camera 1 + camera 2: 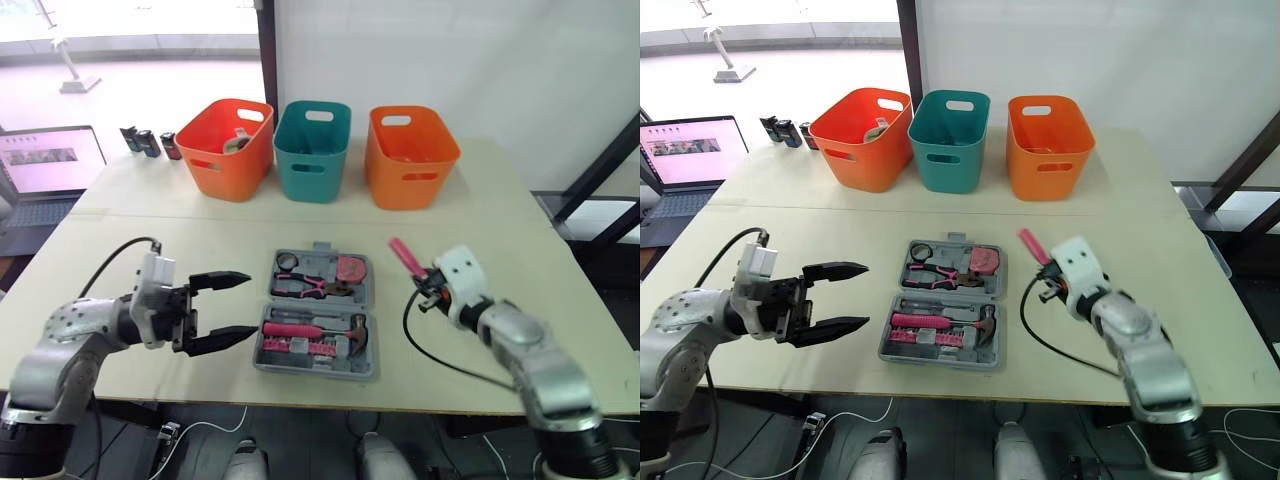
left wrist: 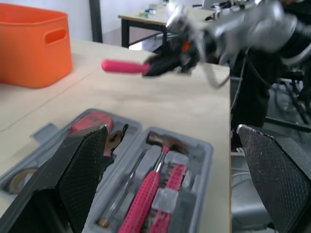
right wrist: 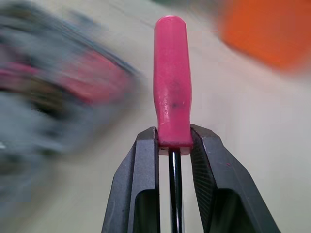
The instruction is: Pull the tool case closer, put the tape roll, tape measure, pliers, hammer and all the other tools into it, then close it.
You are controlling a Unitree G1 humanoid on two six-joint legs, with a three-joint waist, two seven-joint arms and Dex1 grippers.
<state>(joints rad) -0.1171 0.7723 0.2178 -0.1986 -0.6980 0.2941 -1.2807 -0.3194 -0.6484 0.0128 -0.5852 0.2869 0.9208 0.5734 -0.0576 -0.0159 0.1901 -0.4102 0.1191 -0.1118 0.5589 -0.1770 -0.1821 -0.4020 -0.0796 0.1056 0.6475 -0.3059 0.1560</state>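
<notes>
The right gripper [image 3: 173, 141] has its two black fingers pinched on a pink-handled screwdriver [image 1: 403, 254], at the end of the grip where the steel shaft begins. It holds the screwdriver in the air just right of the open grey plastic tool case [image 1: 310, 366]. The left gripper [image 1: 252, 303] hovers just left of the case, fingers spread wide and holding nothing. To my eye, the screwdriver should be swung over a free slot, lined up lengthwise, and released low so it doesn't bounce out.
</notes>
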